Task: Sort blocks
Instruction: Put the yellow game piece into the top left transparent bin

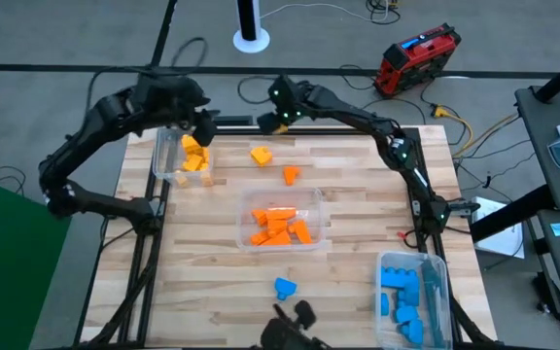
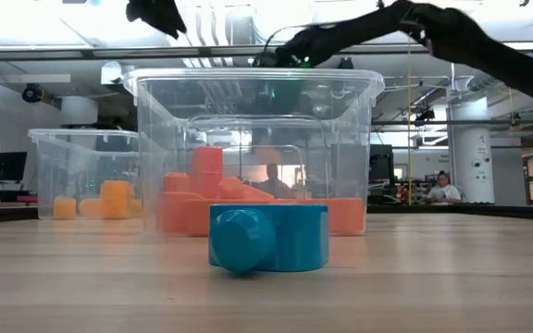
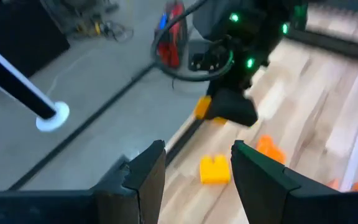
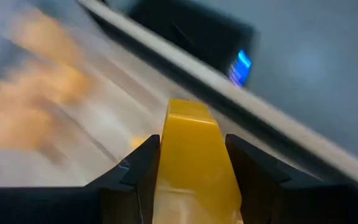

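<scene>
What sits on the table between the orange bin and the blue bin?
One loose blue block lies on bare wood between the orange bin and the blue bin, per the high view.

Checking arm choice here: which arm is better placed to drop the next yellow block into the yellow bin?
Right. The right gripper is shut on a yellow plastic block; the left gripper is open and empty above the clear plastic bin of yellow blocks.

Wood-plank table (image 1: pixel 358 209) carries 3 clear bins: yellow-block bin (image 1: pixel 168 160), orange-block bin (image 1: pixel 246 233), blue-block bin (image 1: pixel 443 292). Loose on top: yellow block (image 1: pixel 261 155), orange block (image 1: pixel 291 175), blue block (image 1: pixel 285 288).
</scene>
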Robot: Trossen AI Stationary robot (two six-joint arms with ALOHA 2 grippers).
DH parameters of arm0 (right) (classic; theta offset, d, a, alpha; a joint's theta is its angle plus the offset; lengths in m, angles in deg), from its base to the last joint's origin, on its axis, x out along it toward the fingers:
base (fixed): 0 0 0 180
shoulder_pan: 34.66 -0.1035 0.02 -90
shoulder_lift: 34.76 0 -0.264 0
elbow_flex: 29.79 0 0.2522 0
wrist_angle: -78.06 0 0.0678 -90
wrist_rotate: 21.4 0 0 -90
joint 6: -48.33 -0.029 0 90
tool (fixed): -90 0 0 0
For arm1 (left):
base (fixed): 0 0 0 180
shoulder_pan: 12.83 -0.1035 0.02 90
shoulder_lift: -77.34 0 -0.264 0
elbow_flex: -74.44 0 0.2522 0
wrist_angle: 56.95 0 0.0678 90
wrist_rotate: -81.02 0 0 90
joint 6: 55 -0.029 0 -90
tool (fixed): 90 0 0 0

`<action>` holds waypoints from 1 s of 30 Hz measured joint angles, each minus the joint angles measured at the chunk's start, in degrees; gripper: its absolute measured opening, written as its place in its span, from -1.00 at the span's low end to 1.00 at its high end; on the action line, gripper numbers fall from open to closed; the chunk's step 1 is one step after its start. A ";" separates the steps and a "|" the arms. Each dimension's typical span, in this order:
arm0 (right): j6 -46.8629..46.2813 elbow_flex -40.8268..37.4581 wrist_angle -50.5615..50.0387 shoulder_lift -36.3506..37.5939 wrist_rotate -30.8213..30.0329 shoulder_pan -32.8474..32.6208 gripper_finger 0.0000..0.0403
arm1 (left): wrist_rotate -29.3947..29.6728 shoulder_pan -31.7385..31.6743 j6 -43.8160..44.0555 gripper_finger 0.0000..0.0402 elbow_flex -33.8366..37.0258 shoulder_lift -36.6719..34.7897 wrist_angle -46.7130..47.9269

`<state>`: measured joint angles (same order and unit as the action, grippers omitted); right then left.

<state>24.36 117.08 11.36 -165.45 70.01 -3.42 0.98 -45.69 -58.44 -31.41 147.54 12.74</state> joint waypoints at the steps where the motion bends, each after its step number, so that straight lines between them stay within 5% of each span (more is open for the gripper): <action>1: 0.01 -0.03 3.03 0.57 0.39 -0.33 -0.24 | 0.01 0.00 0.31 -0.20 0.00 -0.91 -0.81; 7: 1.12 -0.19 20.87 0.63 5.88 -3.59 -0.24 | 0.09 0.00 1.04 -0.20 -0.04 -7.18 -5.07; 20: 10.42 -7.40 58.49 0.39 6.52 -10.52 -0.24 | 0.15 0.00 1.60 -0.20 -0.07 -16.03 -5.85; 30: 14.13 -13.73 73.27 0.32 6.03 -13.80 -0.24 | 0.13 0.02 2.47 -0.20 -0.07 -17.49 -5.81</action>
<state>38.49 103.35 84.63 -165.13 76.03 -17.22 1.11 -45.67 -55.97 -31.48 130.05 6.92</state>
